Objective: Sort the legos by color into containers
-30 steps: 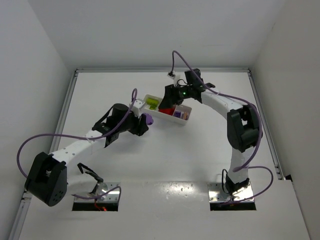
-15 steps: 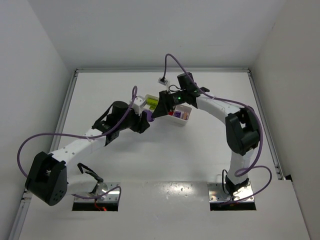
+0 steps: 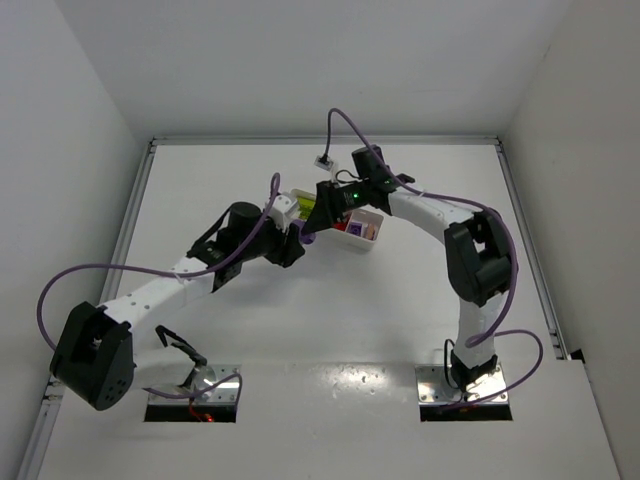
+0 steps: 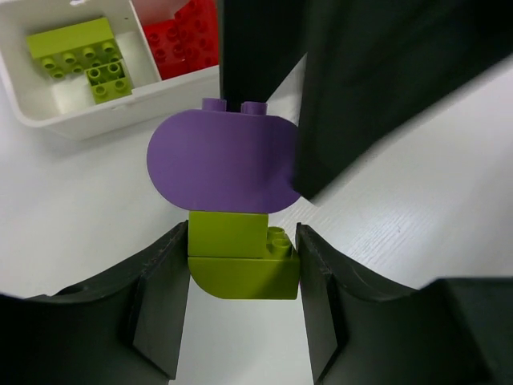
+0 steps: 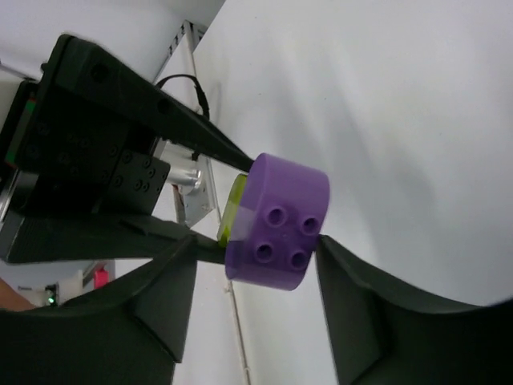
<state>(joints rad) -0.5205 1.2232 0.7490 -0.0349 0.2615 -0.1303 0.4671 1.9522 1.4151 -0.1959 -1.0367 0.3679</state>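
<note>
My left gripper is pinching the yellow-green brick by its sides. The purple rounded brick is stuck on top of it, and the pair sits just beside the wall of the tray. I judge I'm bracing the stack so the right gripper can pull the purple piece free, since the two colours belong in different compartments. Its fingers straddle the purple brick, but I cannot tell whether they bite. The left wrist view shows yellow-green legos in the end compartment and red legos next door. The right wrist view shows studs and fingers. Only the top view shows the purple compartment.
</note>
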